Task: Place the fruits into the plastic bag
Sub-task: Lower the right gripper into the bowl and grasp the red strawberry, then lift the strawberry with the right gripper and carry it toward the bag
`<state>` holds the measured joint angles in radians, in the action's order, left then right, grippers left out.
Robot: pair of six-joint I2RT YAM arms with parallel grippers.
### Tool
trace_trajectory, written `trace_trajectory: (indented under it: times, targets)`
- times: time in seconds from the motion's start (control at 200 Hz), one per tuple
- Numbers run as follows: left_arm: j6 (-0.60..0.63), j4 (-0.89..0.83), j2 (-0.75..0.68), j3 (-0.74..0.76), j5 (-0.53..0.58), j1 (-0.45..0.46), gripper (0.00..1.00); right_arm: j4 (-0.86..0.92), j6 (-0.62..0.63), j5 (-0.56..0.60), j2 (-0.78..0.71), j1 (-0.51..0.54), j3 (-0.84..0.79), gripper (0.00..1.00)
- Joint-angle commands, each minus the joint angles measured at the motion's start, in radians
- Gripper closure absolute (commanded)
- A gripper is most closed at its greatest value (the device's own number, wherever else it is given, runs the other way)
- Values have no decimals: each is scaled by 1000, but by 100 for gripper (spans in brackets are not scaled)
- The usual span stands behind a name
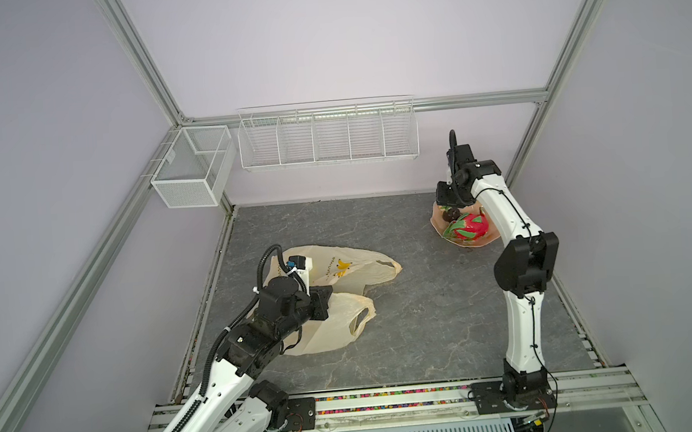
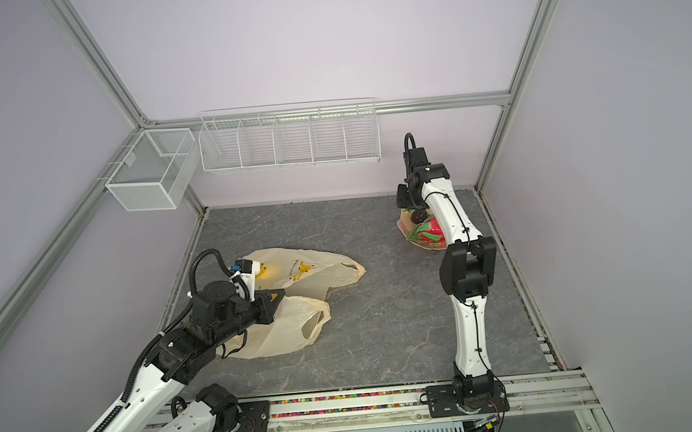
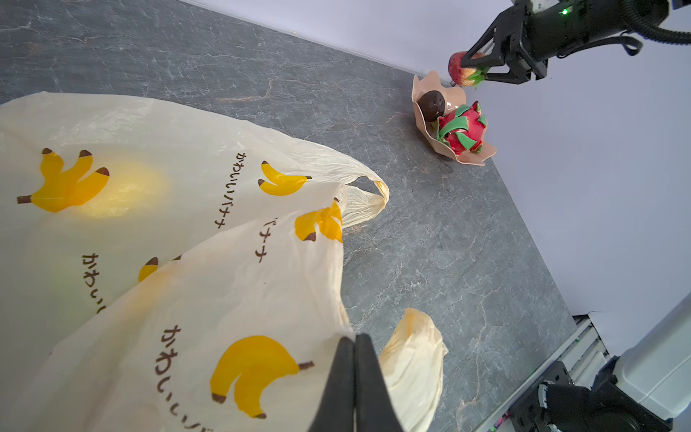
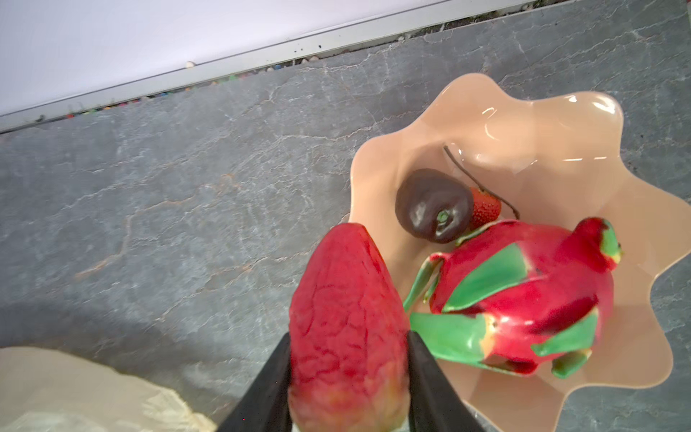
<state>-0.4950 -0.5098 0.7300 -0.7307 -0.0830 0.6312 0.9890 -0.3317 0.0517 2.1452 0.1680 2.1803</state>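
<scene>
The cream plastic bag (image 1: 340, 276) (image 2: 303, 278) with banana prints lies left of centre. My left gripper (image 3: 354, 338) (image 1: 325, 300) is shut on its upper edge and holds that layer (image 3: 224, 299) up. A yellow shape (image 3: 123, 187) glows through the film. My right gripper (image 4: 349, 344) (image 3: 475, 65) is shut on a red strawberry (image 4: 347, 318) (image 3: 461, 71), just above the rim of the peach bowl (image 4: 561, 123) (image 1: 436, 219). In the bowl lie the dragon fruit (image 4: 523, 284) (image 1: 468, 225), the dark brown ball (image 4: 430, 205) (image 3: 432, 104) and a small strawberry (image 4: 486, 207).
The bowl sits in the far right corner, close to the back wall and the right wall. A white wire rack (image 1: 326, 139) and a mesh basket (image 1: 191, 169) hang on the walls above the table. Both arm bases stand on the front rail (image 1: 390, 401).
</scene>
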Motion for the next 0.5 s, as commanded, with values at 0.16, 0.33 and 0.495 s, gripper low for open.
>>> trace_trajectory:
  times: [0.16,0.33,0.495]
  targets:
    - [5,-10,-11,1,-1,-2,100,-369,-187,-260,-349,1,-571,64]
    - [12,-11,-9,2,-6,-2,100,-626,-370,-421,-550,9,-956,64]
    - [16,-9,-4,-1,-15,-2,100,-767,-485,-503,-683,31,-1187,64]
